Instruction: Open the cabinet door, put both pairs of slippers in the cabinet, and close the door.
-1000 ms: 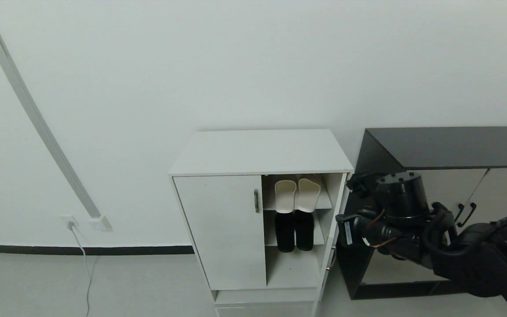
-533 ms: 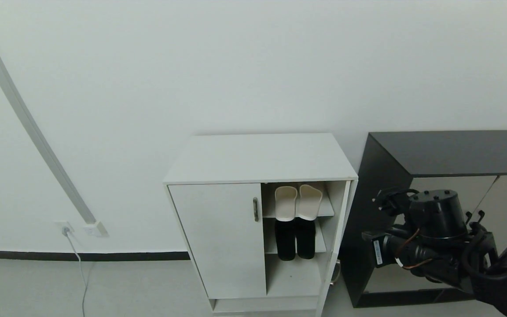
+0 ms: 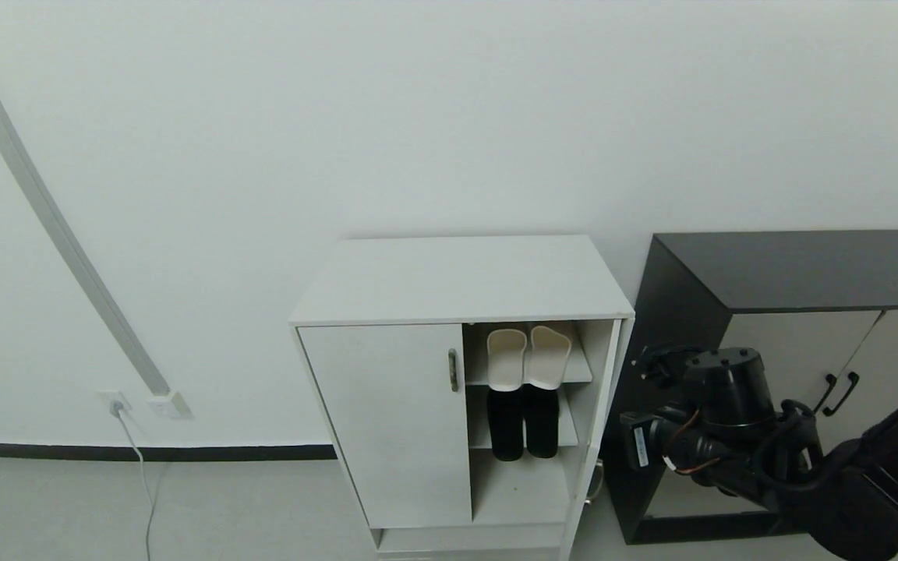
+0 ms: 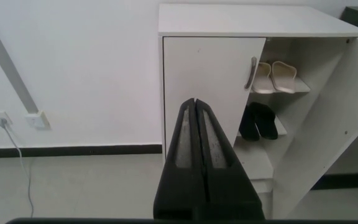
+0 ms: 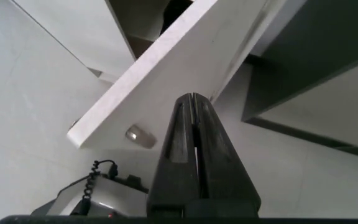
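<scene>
White wall backs the cabinet (image 3: 457, 280); its right door (image 4: 344, 124) stands swung open. White slippers (image 3: 527, 358) lie on the top shelf and black slippers (image 3: 523, 425) on the shelf below, their far ends lost in shadow. My left claw (image 4: 195, 102) faces the cabinet, clenched on nothing. My right claw (image 5: 193, 98), likewise clenched and empty, is near the door's outer face, whose handle (image 5: 140, 135) is hard to make out.

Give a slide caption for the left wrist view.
Shut left hand before open cabinet, white slippers above black slippers inside.
</scene>
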{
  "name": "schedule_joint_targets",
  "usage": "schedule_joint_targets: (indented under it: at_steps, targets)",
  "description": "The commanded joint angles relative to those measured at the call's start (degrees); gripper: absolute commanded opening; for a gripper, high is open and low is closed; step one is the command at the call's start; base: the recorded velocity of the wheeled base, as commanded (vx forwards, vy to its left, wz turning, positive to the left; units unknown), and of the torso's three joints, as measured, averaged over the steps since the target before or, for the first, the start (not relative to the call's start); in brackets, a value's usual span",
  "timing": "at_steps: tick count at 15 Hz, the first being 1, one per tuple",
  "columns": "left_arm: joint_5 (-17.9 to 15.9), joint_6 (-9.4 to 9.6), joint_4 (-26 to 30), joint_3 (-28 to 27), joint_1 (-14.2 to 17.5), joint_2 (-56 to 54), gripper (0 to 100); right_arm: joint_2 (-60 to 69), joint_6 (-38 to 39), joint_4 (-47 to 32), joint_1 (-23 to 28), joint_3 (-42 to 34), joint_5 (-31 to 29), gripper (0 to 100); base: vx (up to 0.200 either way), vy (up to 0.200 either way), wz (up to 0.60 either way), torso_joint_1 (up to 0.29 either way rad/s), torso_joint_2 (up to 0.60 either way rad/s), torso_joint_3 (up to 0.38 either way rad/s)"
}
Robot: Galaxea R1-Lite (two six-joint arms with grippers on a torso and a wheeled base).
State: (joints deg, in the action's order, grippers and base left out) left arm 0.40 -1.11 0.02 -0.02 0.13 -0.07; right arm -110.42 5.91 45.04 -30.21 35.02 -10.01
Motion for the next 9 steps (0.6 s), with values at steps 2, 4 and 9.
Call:
schedule_joint_targets:
  at_steps: [2, 4, 9]
  targets:
    - [0.0, -0.03, 0.0, -0.1, 0.0, 0.1, 0, -5.3, 0.1, 0.2, -0.1, 4.1, 0.0, 0, 0.000, 0.000, 0.00, 0.000, 0.00, 0.000]
    - [0.0, -0.03, 0.1, 0.0, 0.0, 0.1, 0, -7.4, 0.1, 0.2, -0.1, 6.5, 0.0, 0, 0.000, 0.000, 0.00, 0.000, 0.00, 0.000]
    - [0.1, -0.03, 0.0, 0.0, 0.0, 0.1, 0, -11.7, 0.1, 0.0, -0.6, 12.6, 0.0, 0, 0.000, 0.000, 0.00, 0.000, 0.00, 0.000]
